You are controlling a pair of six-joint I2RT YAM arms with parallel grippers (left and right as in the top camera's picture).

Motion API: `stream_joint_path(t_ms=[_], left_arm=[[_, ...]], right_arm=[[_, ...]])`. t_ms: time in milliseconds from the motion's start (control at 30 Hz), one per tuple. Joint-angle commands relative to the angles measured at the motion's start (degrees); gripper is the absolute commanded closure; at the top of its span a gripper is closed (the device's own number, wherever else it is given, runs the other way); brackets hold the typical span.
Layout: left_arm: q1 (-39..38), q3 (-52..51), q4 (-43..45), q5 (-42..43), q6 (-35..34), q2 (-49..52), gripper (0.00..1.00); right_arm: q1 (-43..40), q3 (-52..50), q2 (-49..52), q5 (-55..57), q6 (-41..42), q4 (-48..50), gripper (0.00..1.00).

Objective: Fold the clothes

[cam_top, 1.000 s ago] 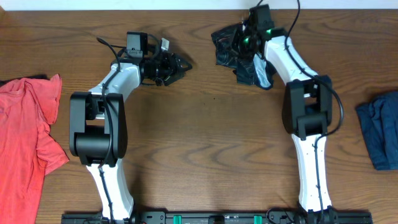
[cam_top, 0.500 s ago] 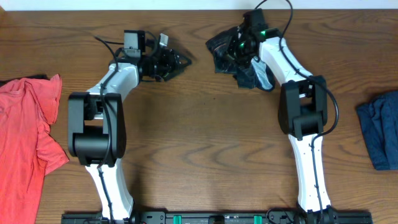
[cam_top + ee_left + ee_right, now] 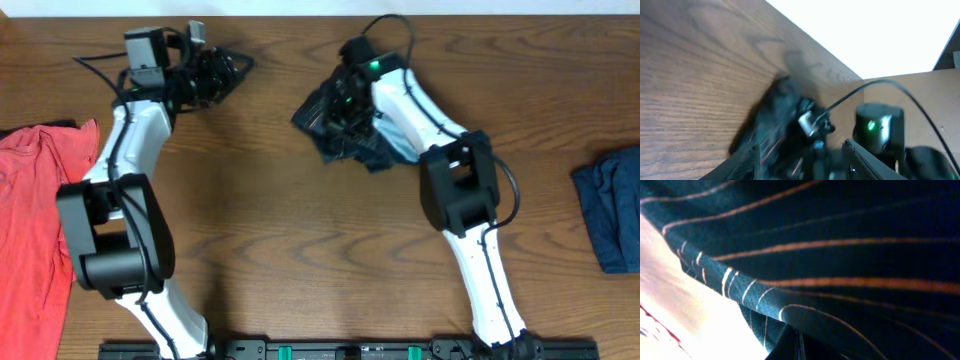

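Fingers of right gripper (image 3: 345, 103): clenched shut, buried in a bunch of jersey (image 3: 318, 128), so gripping cloth by the look of it. Fingers of left gripper (image 3: 232, 70): too small and blurred to tell whether spread or closed; nothing seen between them, well apart from jersey. Jersey itself: heaped in a crumpled wad on table (image 3: 300, 250), far side, near the middle, under and just beside right gripper, with a pale patch showing at its right edge. Seen close from right wrist: thin smooth weave with orange lines, draping in soft folds. Probably light, limp and a bit slick; likely to sag and slide rather than keep shape, with no risk of breaking. Better taken at a hem corner or shoulder seam, single layer, one hold per gripper, then spread flat before any fold.
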Motion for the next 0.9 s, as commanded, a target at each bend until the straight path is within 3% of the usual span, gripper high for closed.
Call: stream_joint_path(t_ms=[0, 300, 600, 767, 867], left_arm=[[0.2, 1.33, 0.09, 0.37, -0.5, -0.74, 0.45], [0.31, 1.36, 0.04, 0.39, -0.52, -0.74, 0.44], [1.7, 1.33, 0.02, -0.63, -0.52, -0.79, 0.44], [4.42, 1.33, -0.7, -3.45, -0.48, -0.79, 0.39], [6.23, 1.33, -1.9, -4.22, -0.13, -0.79, 0.38]], right_arm=[[5.55, -2.19, 3.19, 3.72, -1.99, -2.89, 0.99], [15.5, -2.19, 3.19, 4.04, -1.97, -7.5, 0.99], [16.02, -2.19, 3.06, 5.64, -3.04, -8.59, 0.96], [15.17, -2.12, 1.62, 5.88, -6.25, -5.86, 0.58], [14.73, -2.12, -1.29, 6.78, -7.8, -4.35, 0.28]])
